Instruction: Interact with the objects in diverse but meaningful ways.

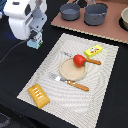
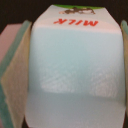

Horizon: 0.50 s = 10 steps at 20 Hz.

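Observation:
My gripper [image 1: 34, 40] hangs over the black table off the placemat's far left corner, shut on the pale blue-white milk carton [image 1: 34, 44]. In the wrist view the carton [image 2: 72, 70] fills the frame, its red "MILK" print showing, with a finger [image 2: 14, 75] pressed against each side. A red round fruit [image 1: 78, 60] rests on the wooden plate [image 1: 70, 73] in the middle of the mat. The yellow packet [image 1: 93, 50] lies beyond the plate toward the exterior view's right. The golden-orange bread loaf [image 1: 38, 94] lies at the mat's near left corner.
A fork [image 1: 70, 81] and a knife [image 1: 93, 61] with orange handles lie beside the plate on the wavy-patterned placemat [image 1: 102, 95]. Two grey pots [image 1: 70, 11] [image 1: 95, 14] stand on a brown board [image 1: 112, 31] at the back, with a bowl [image 1: 124, 19] at its right edge.

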Tool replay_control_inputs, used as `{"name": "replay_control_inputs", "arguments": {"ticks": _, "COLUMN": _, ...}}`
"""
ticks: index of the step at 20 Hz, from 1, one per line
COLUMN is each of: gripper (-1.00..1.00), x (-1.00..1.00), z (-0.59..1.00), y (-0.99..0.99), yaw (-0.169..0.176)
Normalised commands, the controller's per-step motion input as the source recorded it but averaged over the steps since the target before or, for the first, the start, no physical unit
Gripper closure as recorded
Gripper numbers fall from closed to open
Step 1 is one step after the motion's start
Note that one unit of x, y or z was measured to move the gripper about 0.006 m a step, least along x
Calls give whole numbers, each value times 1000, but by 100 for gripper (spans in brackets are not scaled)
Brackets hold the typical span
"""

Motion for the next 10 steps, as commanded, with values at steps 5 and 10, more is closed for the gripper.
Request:
{"name": "replay_control_inputs", "arguments": {"ticks": 5, "gripper": 100, "x": 744, "z": -112, "y": -229, "yaw": -98}}
{"name": "replay_control_inputs", "arguments": {"ticks": 10, "gripper": 100, "x": 763, "z": -119, "y": -105, "yaw": -78}}
